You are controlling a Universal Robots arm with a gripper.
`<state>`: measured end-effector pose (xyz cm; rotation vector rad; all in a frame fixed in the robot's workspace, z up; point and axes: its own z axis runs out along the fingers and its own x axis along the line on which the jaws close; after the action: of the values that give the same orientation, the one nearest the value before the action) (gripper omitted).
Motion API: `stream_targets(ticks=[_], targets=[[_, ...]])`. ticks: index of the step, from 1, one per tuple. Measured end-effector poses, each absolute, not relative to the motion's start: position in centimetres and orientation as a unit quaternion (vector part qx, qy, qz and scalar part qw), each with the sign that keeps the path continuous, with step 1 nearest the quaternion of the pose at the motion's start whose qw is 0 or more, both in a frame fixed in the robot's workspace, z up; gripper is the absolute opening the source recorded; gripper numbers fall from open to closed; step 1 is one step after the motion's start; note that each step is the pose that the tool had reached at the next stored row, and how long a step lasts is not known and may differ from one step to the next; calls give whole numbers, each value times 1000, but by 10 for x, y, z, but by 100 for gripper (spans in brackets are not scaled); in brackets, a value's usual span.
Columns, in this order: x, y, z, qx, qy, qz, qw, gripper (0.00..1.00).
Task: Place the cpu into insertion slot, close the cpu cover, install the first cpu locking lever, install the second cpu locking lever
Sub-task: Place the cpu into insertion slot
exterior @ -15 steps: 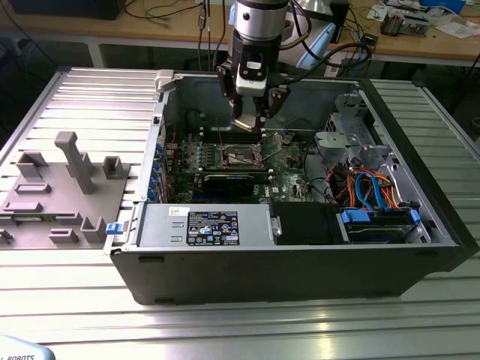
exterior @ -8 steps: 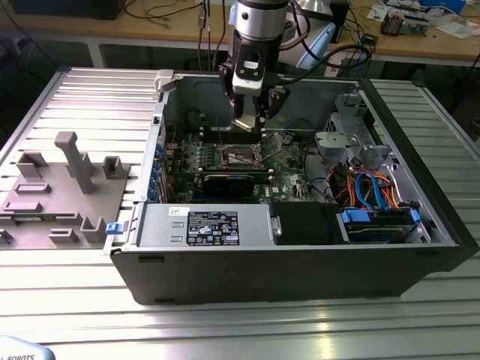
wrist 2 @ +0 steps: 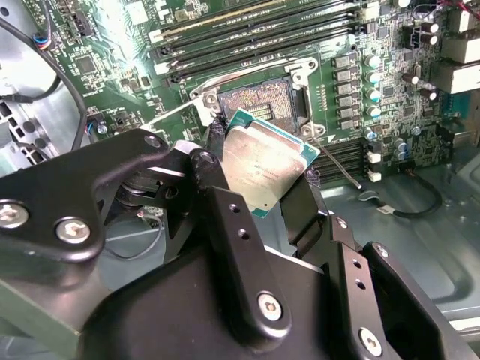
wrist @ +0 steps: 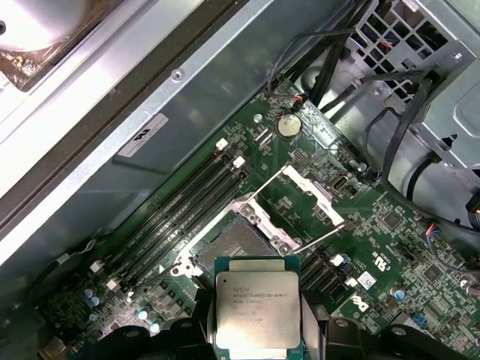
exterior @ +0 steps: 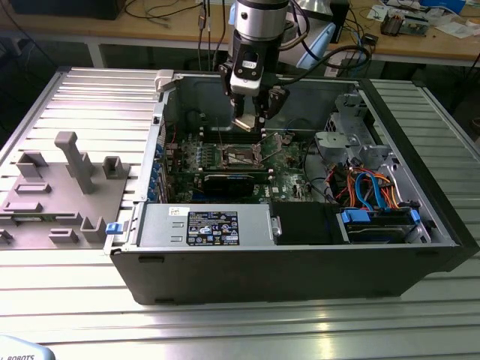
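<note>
— What has the gripper [exterior: 250, 124] got?
— The cpu [wrist 2: 264, 159]. Its two black fingers [wrist 2: 216, 136] are closed on opposite edges of the chip, and the silver top faces the camera in both wrist views.
— Is it in the slot [wrist: 225, 249] yet?
— No. The slot lies bare on the green board [wrist: 390, 247], and the cpu hangs above it, touching nothing but the fingers.
— And the cover [wrist: 319, 196]?
— Swung open, folded back beside the slot — green board shows through its square cut-out. A thin lever [wrist: 322, 235] stands free off one corner of the slot.
— Where is all this in the case [exterior: 300, 262]?
— In the exterior view the arm reaches down into the open case near its back wall, over the middle of the board. Long memory slots [wrist: 187, 202] run just beside the slot, between it and the case wall.
— Anything else on the bench [exterior: 225, 322]?
— The case sits in its middle. A grey fixture [exterior: 67, 180] lies near the bench's edge at the exterior view's left.
</note>
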<state>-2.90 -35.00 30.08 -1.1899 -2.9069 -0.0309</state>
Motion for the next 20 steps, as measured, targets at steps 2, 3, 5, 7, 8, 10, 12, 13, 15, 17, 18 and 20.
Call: stream_targets(ticks=[2,3,5,7,8,10,12,13,15,17,18,20], targets=[[-29,-350,301,-383,-924,-10,0,54],[-29,-350,301,-385,-923,-10,0,54],[-29,-350,301,-389,-921,-10,0,54],[-29,-350,301,-393,-919,-10,0,54],[-29,-350,301,-396,-918,-10,0,54],[-29,-350,301,-402,-916,-10,0,54],[-29,-350,301,-407,-913,-10,0,54],[-29,-350,301,-409,-912,-10,0,54],[-29,-350,301,-414,-910,-10,0,54],[-29,-350,301,-417,-909,-10,0,54],[-29,-350,301,-420,-908,-10,0,54],[-29,-350,301,-422,-906,-10,0,54]])
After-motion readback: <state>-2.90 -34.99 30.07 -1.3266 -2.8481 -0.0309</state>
